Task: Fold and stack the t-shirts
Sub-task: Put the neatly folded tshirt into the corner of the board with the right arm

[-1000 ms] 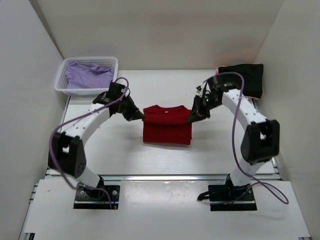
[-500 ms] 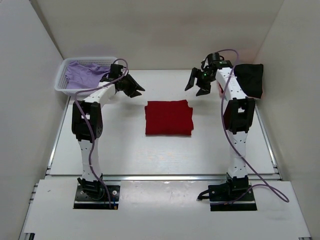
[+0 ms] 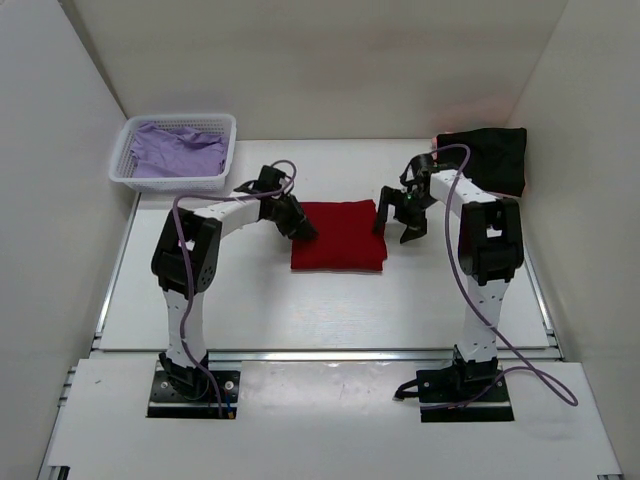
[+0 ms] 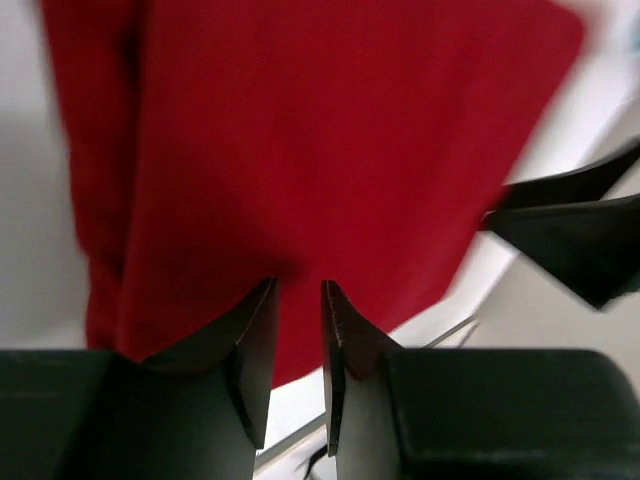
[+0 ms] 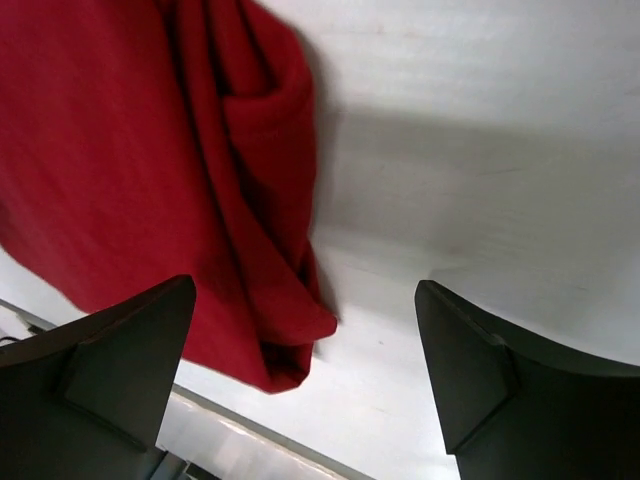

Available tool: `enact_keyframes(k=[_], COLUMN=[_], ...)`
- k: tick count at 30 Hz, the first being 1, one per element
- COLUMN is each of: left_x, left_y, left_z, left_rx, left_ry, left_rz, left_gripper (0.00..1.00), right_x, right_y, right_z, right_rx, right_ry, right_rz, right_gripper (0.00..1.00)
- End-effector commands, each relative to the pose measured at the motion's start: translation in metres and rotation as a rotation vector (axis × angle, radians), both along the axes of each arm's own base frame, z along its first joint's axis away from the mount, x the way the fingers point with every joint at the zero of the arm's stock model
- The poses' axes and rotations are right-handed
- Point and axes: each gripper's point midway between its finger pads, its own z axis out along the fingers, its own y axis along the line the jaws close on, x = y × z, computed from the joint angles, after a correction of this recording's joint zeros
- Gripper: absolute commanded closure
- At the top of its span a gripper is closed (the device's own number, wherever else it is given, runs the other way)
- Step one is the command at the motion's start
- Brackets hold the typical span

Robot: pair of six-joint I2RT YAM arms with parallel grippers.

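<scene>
A deep red t-shirt point(image 3: 338, 236) lies folded in a flat rectangle mid-table. My left gripper point(image 3: 300, 224) hovers at its left edge; in the left wrist view the red t-shirt point(image 4: 300, 130) fills the frame beyond my left gripper point(image 4: 298, 292), whose jaws stand a narrow gap apart with nothing between them. My right gripper point(image 3: 398, 226) is at the shirt's right edge. In the right wrist view my right gripper point(image 5: 305, 295) is wide open, with a bunched corner of the red t-shirt point(image 5: 150, 150) under it. A lavender t-shirt point(image 3: 178, 150) lies in the basket and a black t-shirt point(image 3: 485, 158) sits back right.
The white lattice basket point(image 3: 126, 170) stands at the back left corner. White walls close in the table on the left, back and right. A metal rail point(image 3: 320, 353) runs along the table's near edge in front of both arm bases.
Both grippers were shut on the red shirt's upper corners, let go, swung up toward the back, then came down beside the shirt's left and right edges. The shirt now lies flat.
</scene>
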Motion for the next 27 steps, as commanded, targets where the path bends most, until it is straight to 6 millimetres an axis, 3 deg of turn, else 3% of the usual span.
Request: enact_keyframes(k=[1,4,11,14,17,19,22,27], left_x=[-0.024,-0.037,-0.044,-0.051,-0.052,-0.055,-0.053,-0.044], left_y=[0.006,0.009,0.017,0.016,0.018,0.013,0.015,0.025], left_z=[0.005,-0.01,-0.022,-0.028,-0.032,-0.031,-0.024,0.005], left_rx=[0.05,0.07,0.105,0.103,0.103,0.084,0.079,0.048], left_ry=[-0.016,0.017,0.027,0.045,0.044,0.052,0.033,-0.038], left_rz=[-0.032,-0.044,-0.053,-0.061,-0.06,-0.071,-0.062,-0.044], left_gripper=[0.66,0.66,0.66,0.65,0.66,0.67,0.66,0.62], right_x=[0.01,0.006,0.007,0.001,-0.009,-0.008,-0.008,0.036], right_y=[0.015,0.028,0.068,0.083,0.093,0.091,0.08,0.025], right_z=[0.016,0.008,-0.003,-0.009,-0.014,-0.013,-0.012,0.011], right_rx=[0.018,0.076,0.173,0.217,0.315,0.367,0.328,-0.022], right_ry=[-0.139,-0.121,-0.09,-0.064,-0.021,-0.018,-0.013,-0.203], right_rz=[0.021,0.014,0.039,0.048,0.028,-0.002,0.001,0.126], right_gripper=[0.1,0.09,0.08,0.13,0.39,0.99,1.0,1.0])
